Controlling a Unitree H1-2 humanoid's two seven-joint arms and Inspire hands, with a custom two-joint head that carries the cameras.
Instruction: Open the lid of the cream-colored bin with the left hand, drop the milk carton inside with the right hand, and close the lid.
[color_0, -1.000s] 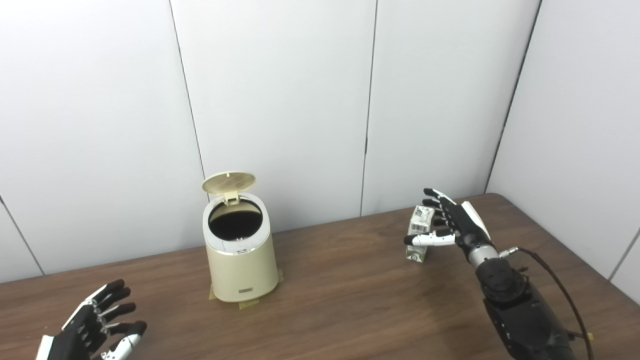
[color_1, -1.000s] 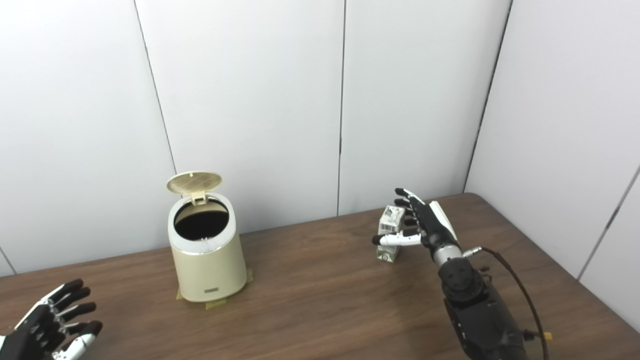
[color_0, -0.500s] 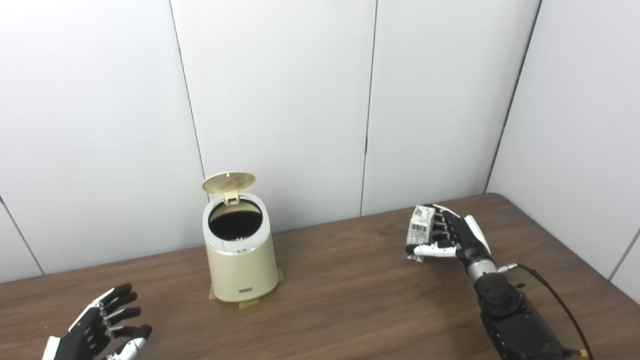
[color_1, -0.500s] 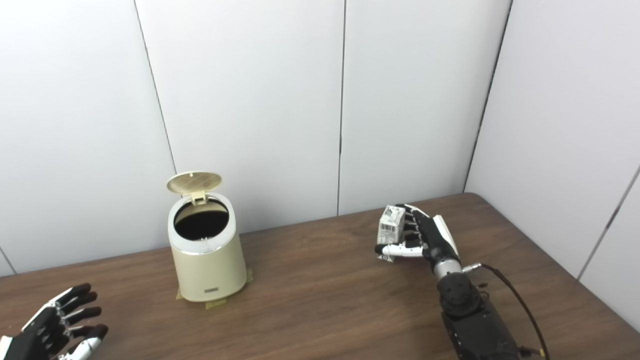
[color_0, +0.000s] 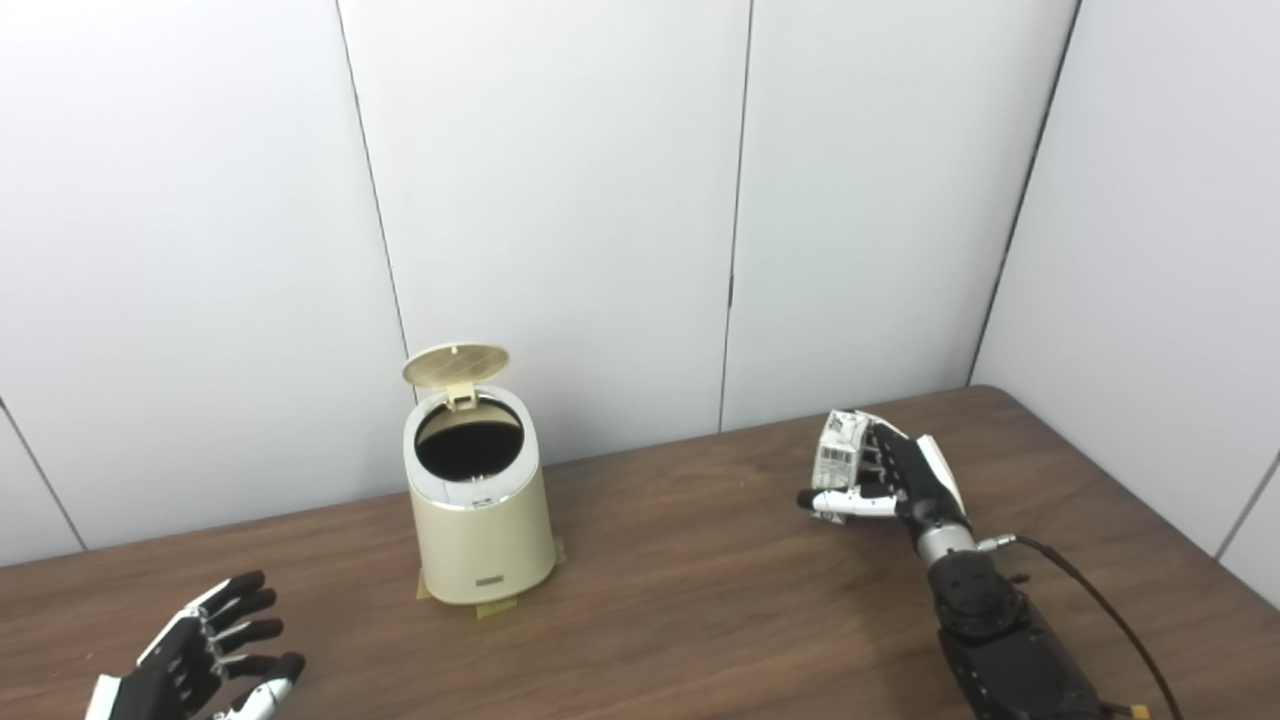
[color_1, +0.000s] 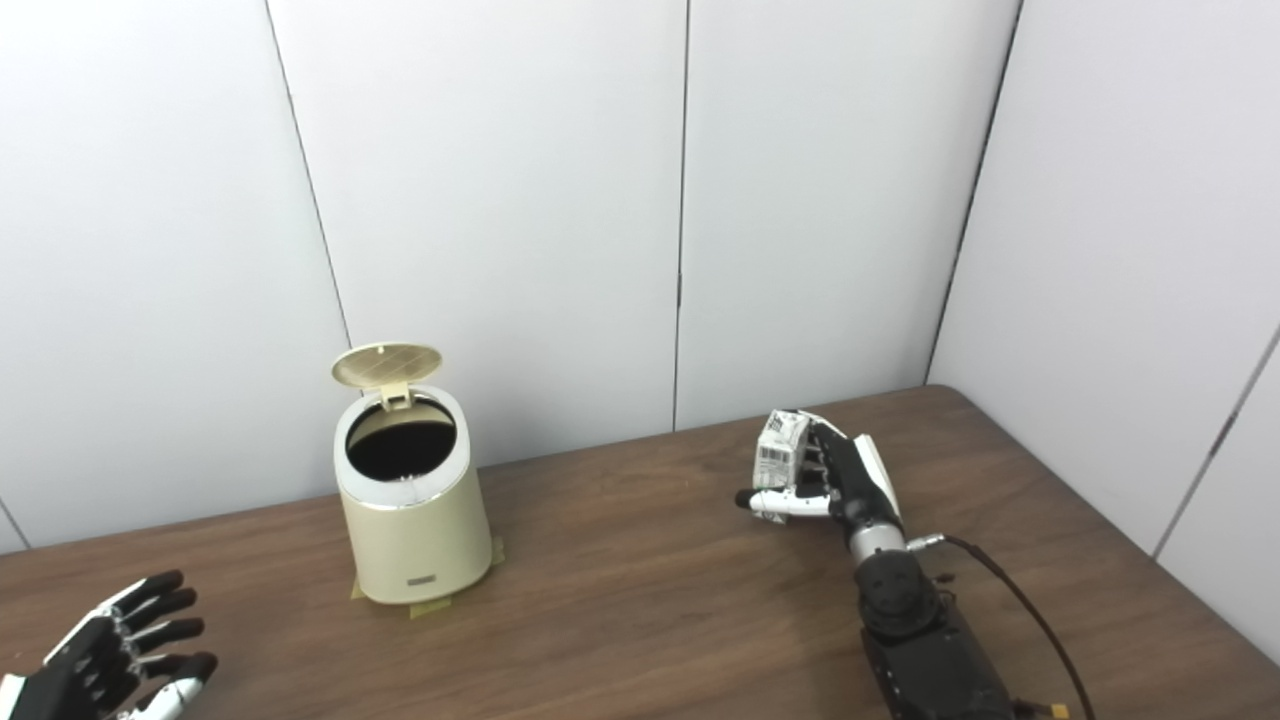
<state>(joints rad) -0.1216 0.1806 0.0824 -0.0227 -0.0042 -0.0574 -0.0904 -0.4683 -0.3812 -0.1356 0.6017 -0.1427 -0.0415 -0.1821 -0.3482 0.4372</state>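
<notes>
left robot hand (color_0: 205, 660): low, fingers spread, empty | right robot hand (color_0: 895, 478): fingers curled in a grip

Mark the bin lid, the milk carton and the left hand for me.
bin lid (color_0: 456, 365), left eye view, middle of its raised underside.
milk carton (color_0: 838, 455), left eye view, barcode face above the thumb.
left hand (color_1: 95, 660), right eye view, palm.

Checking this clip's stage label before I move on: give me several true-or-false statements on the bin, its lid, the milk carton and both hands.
1. The lid of the bin stands open. True.
2. The right hand is empty. False: it is closed around the milk carton.
3. The carton is already inside the bin. False: it is well to the bin's right, in the right hand.
4. The left hand holds nothing, fingers apart. True.
5. The left hand touches the bin. False: it is apart, near the table's front edge.
</notes>
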